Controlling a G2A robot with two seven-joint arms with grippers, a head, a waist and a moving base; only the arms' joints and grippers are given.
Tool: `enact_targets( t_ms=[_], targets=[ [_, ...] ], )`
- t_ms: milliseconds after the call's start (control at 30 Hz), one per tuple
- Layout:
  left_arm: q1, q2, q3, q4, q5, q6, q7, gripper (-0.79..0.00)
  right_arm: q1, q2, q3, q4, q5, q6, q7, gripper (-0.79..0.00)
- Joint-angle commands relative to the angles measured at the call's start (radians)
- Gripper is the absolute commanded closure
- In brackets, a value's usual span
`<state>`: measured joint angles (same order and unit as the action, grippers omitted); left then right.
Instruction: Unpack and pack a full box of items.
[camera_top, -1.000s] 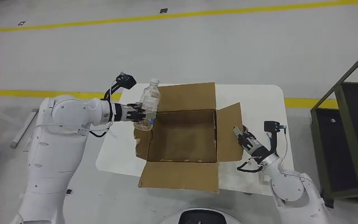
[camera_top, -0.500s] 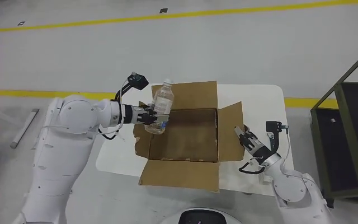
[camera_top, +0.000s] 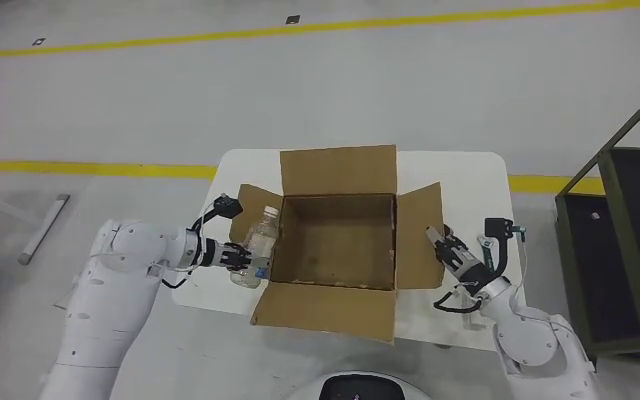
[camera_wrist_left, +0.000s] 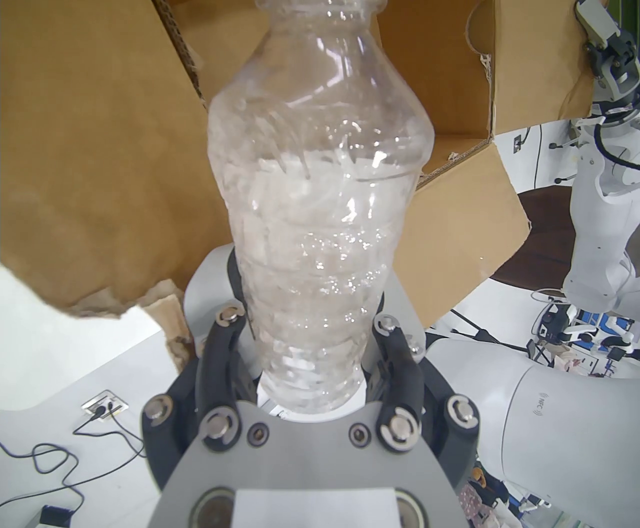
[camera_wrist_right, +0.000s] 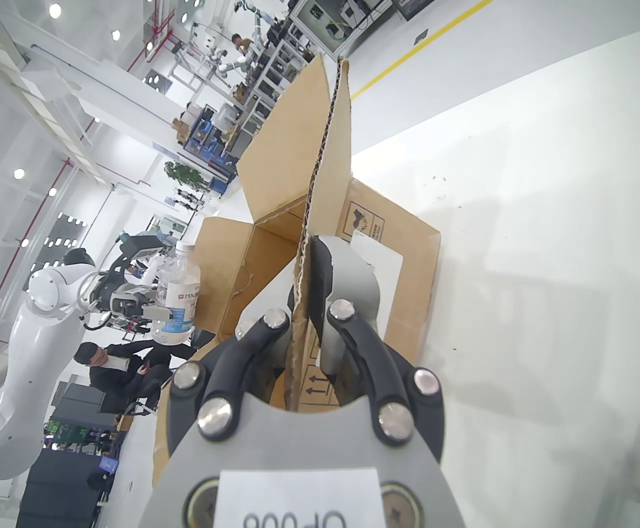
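Note:
An open cardboard box stands in the middle of the white table, its inside bare. Just outside its left wall, over the left flap, my left gripper is shut on the lower body of a clear plastic bottle, white cap toward the box's back. In the left wrist view the bottle rises between the black fingers, with brown cardboard behind it. My right gripper is shut on the box's right flap, which is splayed outward. The bottle also appears in the right wrist view, beyond the box.
The white table has bare surface behind and to the right of the box. A dark cart with a green frame stands off the table's right side. The box's front flap hangs out over the near table edge.
My left arm has carried the bottle from above the box's back-left corner forward and down to beside the left wall. The right flap has been pulled a little to the right, and the box with it.

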<state>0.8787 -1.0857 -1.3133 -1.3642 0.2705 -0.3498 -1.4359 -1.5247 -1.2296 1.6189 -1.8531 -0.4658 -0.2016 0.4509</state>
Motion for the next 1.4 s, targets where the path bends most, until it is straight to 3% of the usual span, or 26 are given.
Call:
enact_targets(
  t_ms=[0,900,1067,1100,1367],
  targets=[
    [0.0,0.0,0.0,0.0,-0.001,0.0,-0.001,0.0,0.0,0.0,0.0,0.001,0.0,0.0,0.0,0.0],
    [0.0,0.0,0.0,0.0,-0.001,0.0,-0.001,0.0,0.0,0.0,0.0,0.001,0.0,0.0,0.0,0.0],
    [0.0,0.0,0.0,0.0,-0.001,0.0,-0.001,0.0,0.0,0.0,0.0,0.001,0.0,0.0,0.0,-0.117],
    [0.0,0.0,0.0,0.0,-0.001,0.0,-0.001,0.0,0.0,0.0,0.0,0.001,0.0,0.0,0.0,-0.169],
    [0.0,0.0,0.0,0.0,-0.001,0.0,-0.001,0.0,0.0,0.0,0.0,0.001,0.0,0.0,0.0,-0.163]
  ],
)
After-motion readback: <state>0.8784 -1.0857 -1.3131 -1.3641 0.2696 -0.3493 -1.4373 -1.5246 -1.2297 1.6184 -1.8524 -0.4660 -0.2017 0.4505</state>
